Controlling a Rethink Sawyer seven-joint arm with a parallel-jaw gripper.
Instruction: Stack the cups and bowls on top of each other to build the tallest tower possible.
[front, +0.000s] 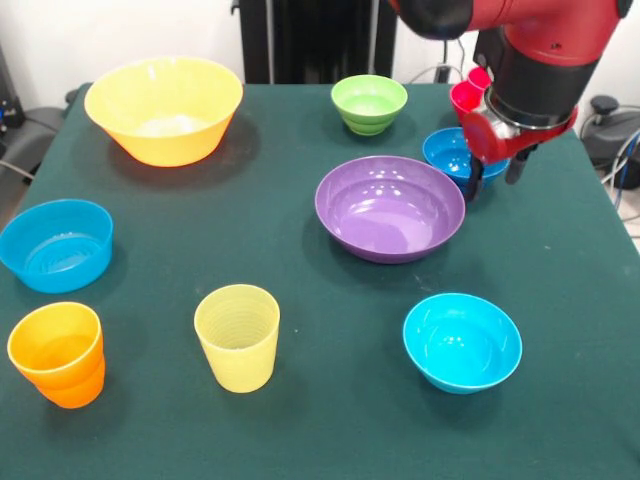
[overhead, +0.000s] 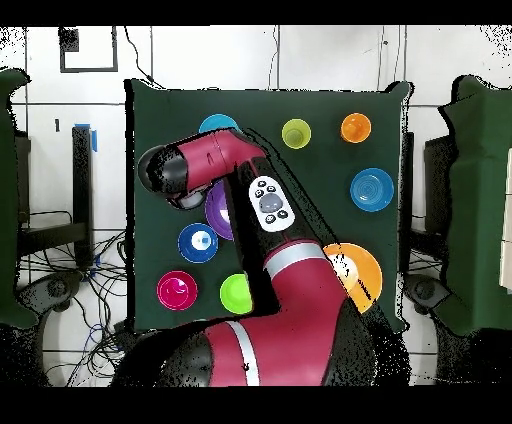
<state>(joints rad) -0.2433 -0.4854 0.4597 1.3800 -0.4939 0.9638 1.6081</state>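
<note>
Green-clothed counter (front: 300, 420), all pieces separate, no stacking evident. Gripper (front: 494, 172) at upper right of front view, in front of dark blue bowl (front: 448, 150); fingers open, clear of rim, nothing held. Red bowl (front: 466, 96) just behind. Recommended: seat fingers fully astride rim before closing, lift vertically, avoid nudging adjacent purple bowl (front: 390, 208).

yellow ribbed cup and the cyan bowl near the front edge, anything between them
Nothing: in the front view only bare green cloth separates the yellow ribbed cup from the cyan bowl.
</note>
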